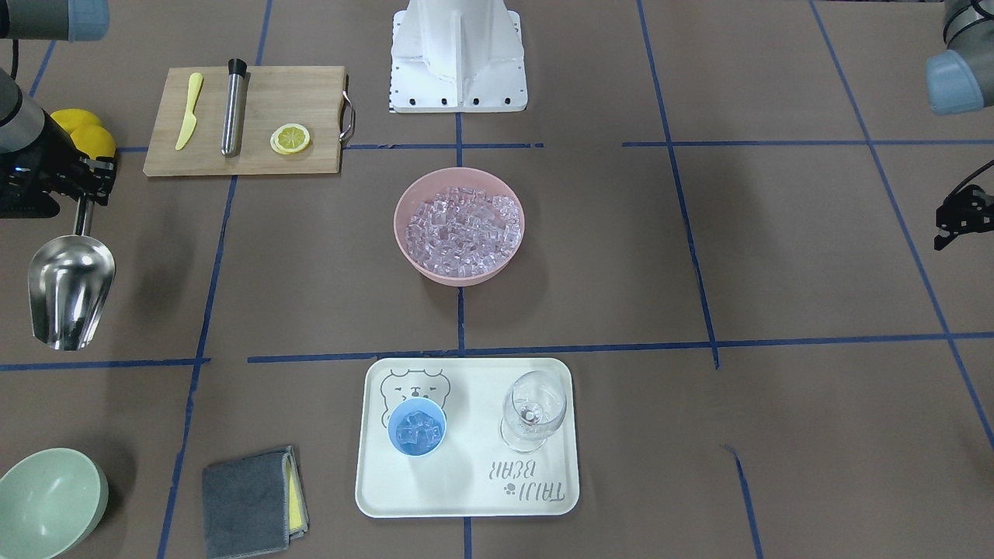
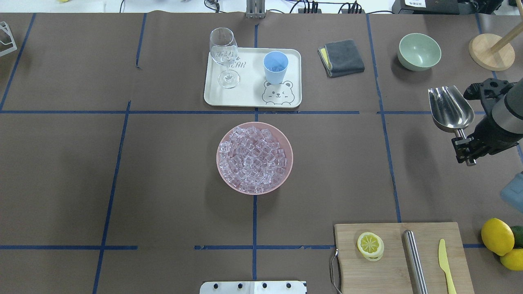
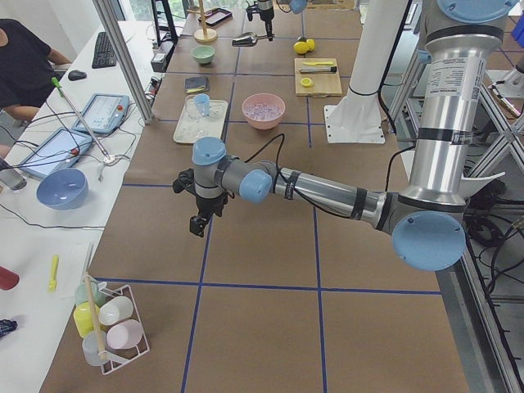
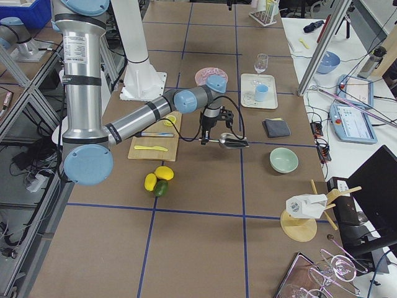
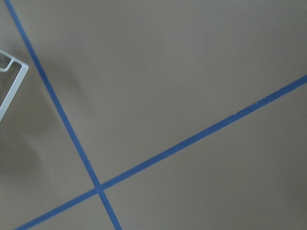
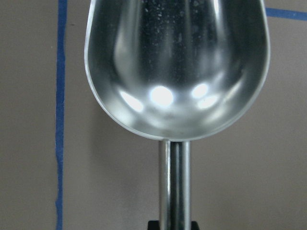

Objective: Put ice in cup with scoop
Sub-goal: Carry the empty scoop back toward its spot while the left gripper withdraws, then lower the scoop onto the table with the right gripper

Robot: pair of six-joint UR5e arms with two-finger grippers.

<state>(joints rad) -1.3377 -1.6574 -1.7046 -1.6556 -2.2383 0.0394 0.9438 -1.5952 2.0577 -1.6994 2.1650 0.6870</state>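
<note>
My right gripper (image 1: pixel 81 194) is shut on the thin rod handle of the steel scoop (image 1: pixel 70 291), held above the table at my right side, far from the bowl and cup. The scoop's trough (image 6: pixel 175 67) is empty in the right wrist view; it also shows in the overhead view (image 2: pixel 449 108). The ice (image 2: pixel 253 159) fills a pink bowl (image 2: pixel 286 171) at the table's centre. The light-blue cup (image 1: pixel 417 427) stands upright on a white tray (image 1: pixel 466 489) with several cubes inside. My left gripper (image 1: pixel 959 217) hovers far off at my left; it is wide open.
A clear wine glass (image 1: pixel 533 407) stands on the tray beside the cup. A grey cloth (image 2: pixel 341 57) and a pale green bowl (image 2: pixel 419 51) lie beyond the scoop. A cutting board (image 2: pixel 392 265) with a lemon slice, steel cylinder and yellow knife lies near my base; lemons (image 2: pixel 496 237) lie beside it.
</note>
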